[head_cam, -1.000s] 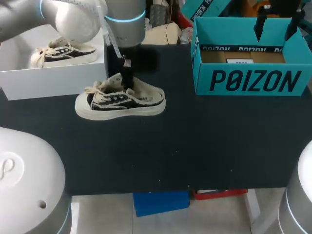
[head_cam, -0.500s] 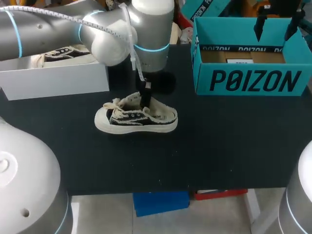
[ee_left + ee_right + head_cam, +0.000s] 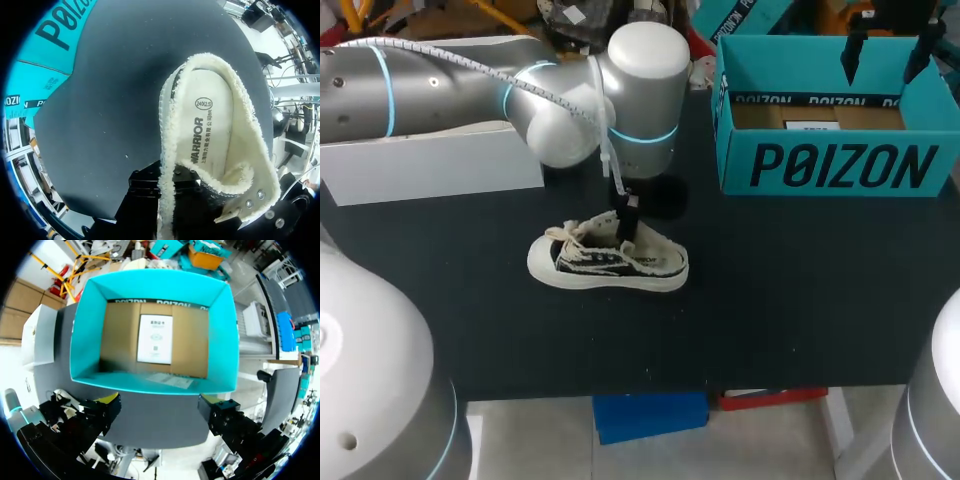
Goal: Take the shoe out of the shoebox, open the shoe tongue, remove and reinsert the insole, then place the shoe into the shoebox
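Head view: sneaker (image 3: 608, 262) upright mid-table (image 3: 770, 300), long axis across view, toe toward white shoebox (image 3: 430, 170) side. Left hand (image 3: 627, 222) at collar, tips hidden.

Left wrist view: fingers (image 3: 145, 185) pinch fleecy collar wall. Insole (image 3: 210, 125) exposed, toe out of sight.

Right wrist view: right hand (image 3: 159, 405) spread wide above open teal shoebox (image 3: 150, 340).

The shoe (image 3: 608, 264) rests on its sole near the middle of the table (image 3: 770, 320), toe to my left and heel to my right. The shoebox (image 3: 835, 150) stands behind the shoe and to its right, well apart from it. A second box (image 3: 440, 175) sits behind the shoe and to its left. The left arm (image 3: 470, 90) crosses above that box. The left gripper (image 3: 627, 222) is directly over the shoe, clamped on its collar. The right gripper (image 3: 159, 407) hangs above the shoebox, fingers spread.
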`<action>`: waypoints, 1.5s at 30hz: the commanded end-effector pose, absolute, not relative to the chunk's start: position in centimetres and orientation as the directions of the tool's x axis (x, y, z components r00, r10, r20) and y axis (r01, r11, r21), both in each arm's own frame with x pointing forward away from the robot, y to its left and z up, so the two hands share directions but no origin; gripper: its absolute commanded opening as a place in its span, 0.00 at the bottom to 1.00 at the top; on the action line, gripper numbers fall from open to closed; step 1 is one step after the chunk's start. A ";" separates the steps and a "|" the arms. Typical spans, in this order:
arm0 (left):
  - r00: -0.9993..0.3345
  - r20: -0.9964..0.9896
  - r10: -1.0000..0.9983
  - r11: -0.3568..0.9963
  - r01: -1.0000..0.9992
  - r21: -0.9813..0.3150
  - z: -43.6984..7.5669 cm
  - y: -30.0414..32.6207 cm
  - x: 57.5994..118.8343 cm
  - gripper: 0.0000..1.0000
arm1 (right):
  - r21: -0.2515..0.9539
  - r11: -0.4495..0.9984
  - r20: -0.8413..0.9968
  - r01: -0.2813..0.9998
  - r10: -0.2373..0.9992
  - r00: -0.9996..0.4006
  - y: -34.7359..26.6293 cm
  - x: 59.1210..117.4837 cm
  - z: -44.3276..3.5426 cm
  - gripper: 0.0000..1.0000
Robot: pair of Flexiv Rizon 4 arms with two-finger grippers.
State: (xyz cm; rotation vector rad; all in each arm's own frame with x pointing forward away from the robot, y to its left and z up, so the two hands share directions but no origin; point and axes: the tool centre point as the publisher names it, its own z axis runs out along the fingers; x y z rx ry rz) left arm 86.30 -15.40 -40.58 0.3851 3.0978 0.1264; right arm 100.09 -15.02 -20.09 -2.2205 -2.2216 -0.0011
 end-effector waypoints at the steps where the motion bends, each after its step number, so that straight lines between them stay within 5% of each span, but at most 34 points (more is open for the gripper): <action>1: -0.965 -0.008 0.263 0.963 0.262 0.060 -40.0 -15.4 86.1 0.95 | 0.000 0.000 0.000 1.000 1.000 0.000 -15.0 100.1 -20.0 1.00; 2: -0.962 -0.015 0.271 0.961 0.270 0.058 -39.8 -15.4 86.1 1.00 | 0.000 0.000 0.000 1.000 1.000 0.000 -15.0 100.1 -20.0 1.00; 22: -0.971 -0.092 0.221 0.913 0.239 -0.330 -26.5 -9.0 82.6 1.00 | 0.000 0.000 0.000 1.000 1.000 0.000 -15.0 100.1 -20.0 1.00; 45: -0.990 -0.065 0.128 0.751 0.140 -0.645 -25.5 1.7 81.3 1.00 | 0.000 0.000 0.000 1.000 1.000 0.000 -15.0 100.1 -20.0 1.00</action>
